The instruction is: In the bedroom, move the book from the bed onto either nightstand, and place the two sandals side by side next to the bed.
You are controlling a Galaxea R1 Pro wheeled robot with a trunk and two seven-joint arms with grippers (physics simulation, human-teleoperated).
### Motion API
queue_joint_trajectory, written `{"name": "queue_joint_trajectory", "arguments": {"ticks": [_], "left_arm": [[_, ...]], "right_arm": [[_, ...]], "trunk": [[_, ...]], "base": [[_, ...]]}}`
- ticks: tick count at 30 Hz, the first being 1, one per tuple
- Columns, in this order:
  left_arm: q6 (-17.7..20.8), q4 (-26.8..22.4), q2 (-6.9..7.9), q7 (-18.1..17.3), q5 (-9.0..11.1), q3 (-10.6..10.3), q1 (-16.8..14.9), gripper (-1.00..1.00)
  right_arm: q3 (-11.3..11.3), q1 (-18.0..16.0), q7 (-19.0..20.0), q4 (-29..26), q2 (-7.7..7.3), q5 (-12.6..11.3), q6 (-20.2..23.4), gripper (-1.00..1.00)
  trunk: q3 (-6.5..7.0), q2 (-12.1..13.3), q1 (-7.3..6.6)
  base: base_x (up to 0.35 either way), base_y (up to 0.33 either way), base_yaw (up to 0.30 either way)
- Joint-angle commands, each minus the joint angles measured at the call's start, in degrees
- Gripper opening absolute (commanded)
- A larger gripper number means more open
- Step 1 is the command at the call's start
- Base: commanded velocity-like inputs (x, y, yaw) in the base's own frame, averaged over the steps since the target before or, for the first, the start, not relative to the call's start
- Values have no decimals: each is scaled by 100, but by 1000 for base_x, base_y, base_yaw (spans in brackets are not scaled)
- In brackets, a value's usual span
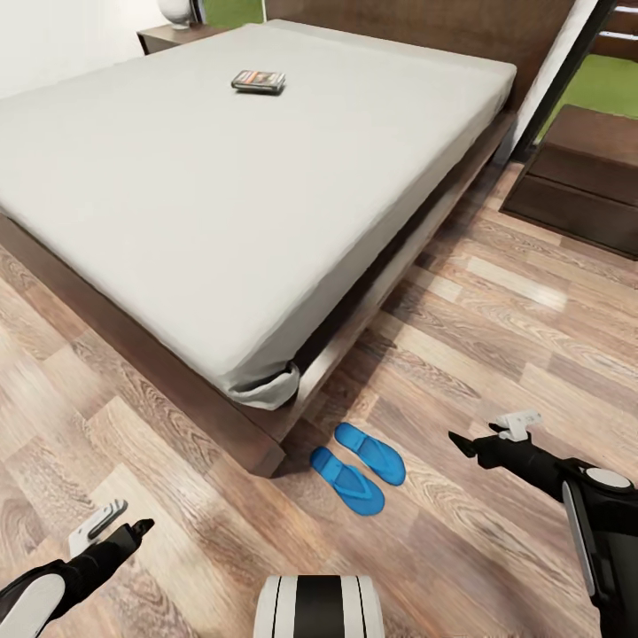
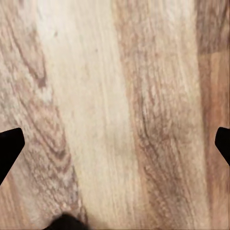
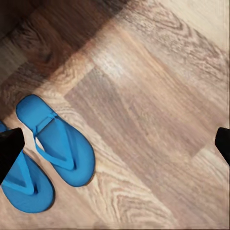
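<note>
My left gripper hangs low over bare wood floor, jaws spread wide, nothing btwn them. Right gripper also wide, empty, near the two sandals, not touching. Sandals lie flat, side by side, just off the bed's near corner, next to the frame. Further back, the book lies flat on the mattress toward the headboard. One nightstand to the right of the bed, another at the far left corner.
</note>
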Motion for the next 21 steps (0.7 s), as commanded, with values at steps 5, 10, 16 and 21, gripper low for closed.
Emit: {"name": "queue_joint_trajectory", "arguments": {"ticks": [5, 10, 16, 21], "left_arm": [[-43, 86, -2, 43, 50, -11, 3, 100], [-50, 100, -3, 44, 49, -10, 7, 100], [-16, 60, -2, 36, 67, 4, 7, 100], [52, -120, -2, 42, 102, -17, 4, 100]], "right_arm": [[-1, -1, 56, -6, 38, 61, 3, 100], [0, 0, 52, -6, 68, 64, -18, 100], [-1, 0, 47, -6, 83, 64, -32, 100], [-12, 0, 54, -6, 85, 68, -19, 100]], "trunk": [[6, -2, -1], [13, -2, -1], [16, -2, -1], [105, 4, -11]], "base": [[-243, 0, -263], [-314, 0, -264], [-291, 0, -265], [-62, 0, -265]]}}
